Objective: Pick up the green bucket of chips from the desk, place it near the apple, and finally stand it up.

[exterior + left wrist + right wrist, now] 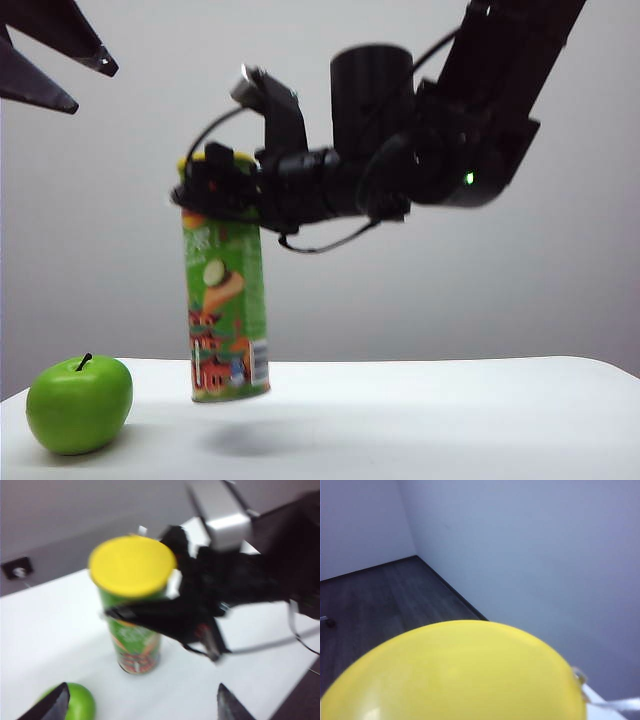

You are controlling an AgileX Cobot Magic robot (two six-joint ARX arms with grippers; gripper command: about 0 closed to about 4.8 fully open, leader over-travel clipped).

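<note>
The green bucket of chips hangs nearly upright just above the desk, its shadow beneath it. My right gripper is shut on it right under the yellow lid, one dark finger crossing its side. The lid fills the lower part of the right wrist view and hides that gripper's fingers. The apple rests on the desk to the left of the can, a short gap between them. My left gripper hovers high at the upper left, open and empty, one fingertip over the apple.
The right arm reaches in from the upper right, with a cable loop hanging below the wrist. The desk's rounded edge lies at the right. A plain grey wall stands behind.
</note>
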